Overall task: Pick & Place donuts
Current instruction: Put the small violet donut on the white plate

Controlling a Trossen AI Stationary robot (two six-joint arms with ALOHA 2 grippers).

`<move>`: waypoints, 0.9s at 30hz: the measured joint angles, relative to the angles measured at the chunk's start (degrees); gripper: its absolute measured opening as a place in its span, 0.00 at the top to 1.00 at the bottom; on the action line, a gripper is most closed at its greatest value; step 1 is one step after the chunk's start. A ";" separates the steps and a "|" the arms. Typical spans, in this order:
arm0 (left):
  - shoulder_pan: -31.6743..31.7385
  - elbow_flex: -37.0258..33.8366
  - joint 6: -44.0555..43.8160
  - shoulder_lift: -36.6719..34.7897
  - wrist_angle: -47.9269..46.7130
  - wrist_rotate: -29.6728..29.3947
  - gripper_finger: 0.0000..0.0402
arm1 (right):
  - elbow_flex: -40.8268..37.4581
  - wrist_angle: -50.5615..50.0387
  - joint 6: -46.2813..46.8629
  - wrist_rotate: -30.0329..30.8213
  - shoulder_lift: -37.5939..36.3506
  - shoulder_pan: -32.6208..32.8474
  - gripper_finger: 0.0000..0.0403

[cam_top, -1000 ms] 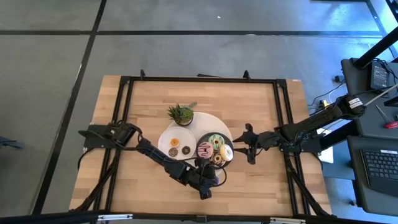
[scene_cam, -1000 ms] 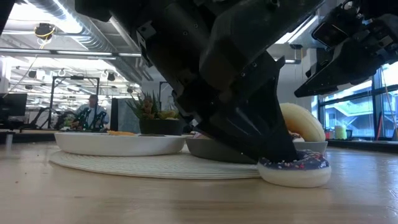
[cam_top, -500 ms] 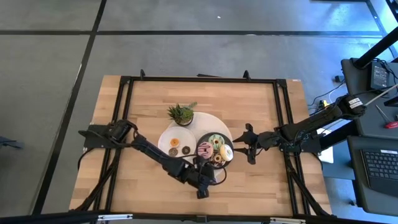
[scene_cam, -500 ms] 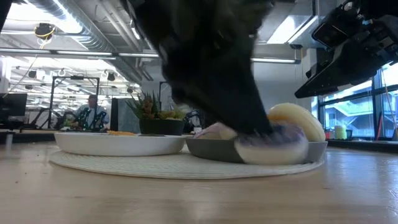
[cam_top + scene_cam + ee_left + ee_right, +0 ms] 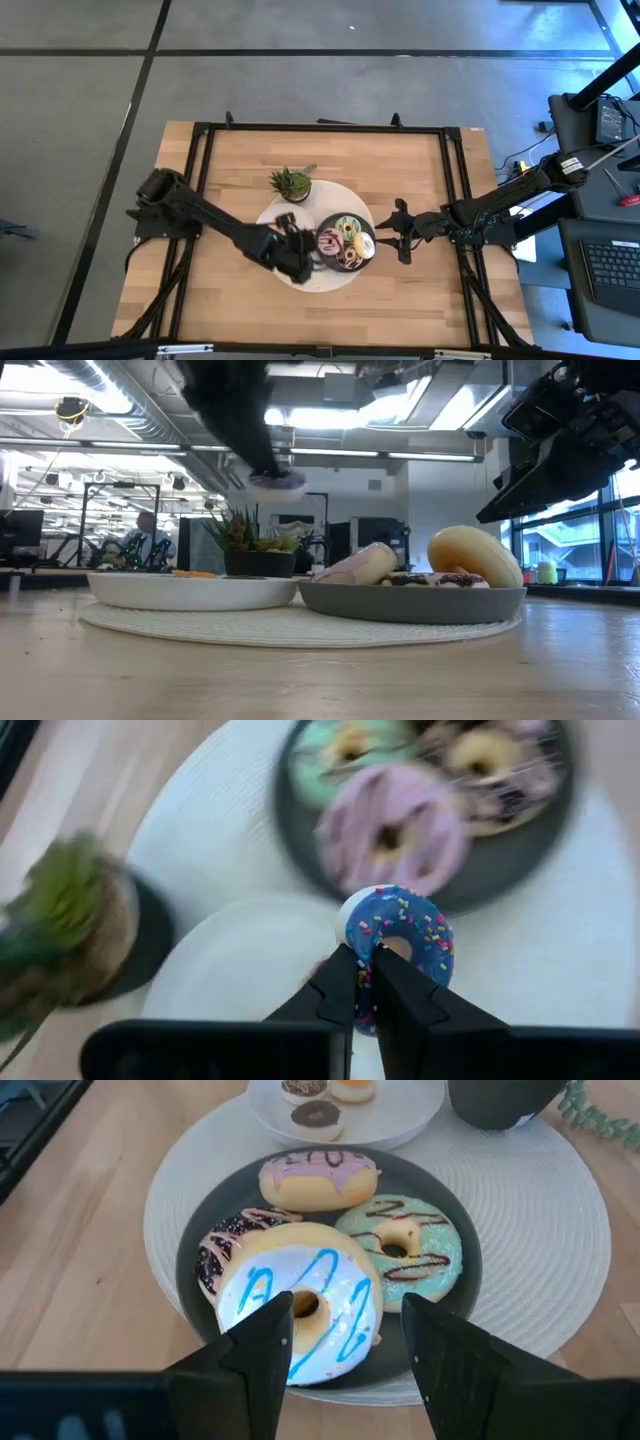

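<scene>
My left gripper (image 5: 365, 965) (image 5: 297, 258) is shut on a blue-iced sprinkled donut (image 5: 402, 938), which shows high in the air in the low view (image 5: 277, 482). It hovers over the woven mat, between the white plate (image 5: 235, 965) and the dark grey plate (image 5: 362, 262). The grey plate holds a pink donut (image 5: 318, 1180), a green one (image 5: 400, 1250), a chocolate-sprinkled one (image 5: 222, 1252) and a white, blue-striped one (image 5: 300, 1310) leaning on the others. Mini donuts (image 5: 320, 1102) lie on the white plate. My right gripper (image 5: 350, 1330) (image 5: 400, 232) waits open just right of the grey plate. My left gripper pinches the blue donut between its two fingers (image 5: 340, 982) by one side of the ring (image 5: 368, 942), next to the hole. The donut is lifted clear of the table and mat. Its iced face is turned toward the wrist camera.
A potted green plant (image 5: 290, 183) stands on the far edge of the round woven mat (image 5: 560, 1230). Black frame rails (image 5: 200, 160) run along the table's left, right and far sides. Bare wood (image 5: 400, 300) lies near the front edge. A person sits far behind (image 5: 148, 540).
My left gripper, shut on the blue donut, has risen from the table near the mat's near edge and swung toward the far-left, over the mat beside the white plate. The donut has gone from lying on the wood to hanging well clear above the plates.
</scene>
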 joint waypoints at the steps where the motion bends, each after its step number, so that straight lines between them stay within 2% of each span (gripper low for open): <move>1: 0.73 -1.84 -0.81 -1.30 0.14 -0.03 0.95 | 0.00 -0.02 0.00 0.00 0.00 0.00 0.53; 7: 6.45 -13.85 -5.29 -8.01 5.54 0.42 0.95 | 0.00 -0.06 -0.11 0.00 0.00 -0.14 0.53; 14: 12.72 -23.45 -3.20 -8.98 20.05 6.61 0.94 | 0.00 -0.02 -0.06 0.58 0.06 -0.14 0.53; 18: 14.95 -26.27 -2.86 -8.52 24.17 10.85 0.94 | 0.00 0.01 -0.11 1.02 0.07 -0.14 0.53; 27: 15.45 -26.96 -3.23 -8.48 25.57 13.33 0.93 | 0.00 -0.04 -0.20 1.64 0.07 -0.14 0.53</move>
